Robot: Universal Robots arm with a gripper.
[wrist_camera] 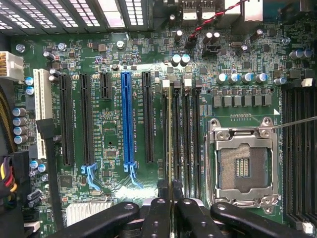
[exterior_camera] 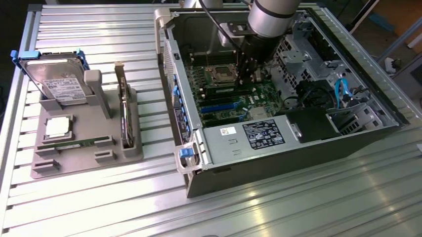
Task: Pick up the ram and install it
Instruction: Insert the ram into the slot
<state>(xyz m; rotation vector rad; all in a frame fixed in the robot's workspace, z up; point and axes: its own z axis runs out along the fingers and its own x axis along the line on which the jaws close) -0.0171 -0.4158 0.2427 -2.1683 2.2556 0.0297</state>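
Green and seen edge-on, the ram [wrist_camera: 171, 139] hangs pinched in the gripper [wrist_camera: 171, 194], whose jaws are nearly closed on its upper edge. It sits over the black memory slots [wrist_camera: 185, 134] just beside the CPU socket [wrist_camera: 242, 166]. The pick-up looks done and the install is in hand, though whether the stick touches a slot cannot be told. Seating calls for its edge to lie square along one slot under even downward pressure.
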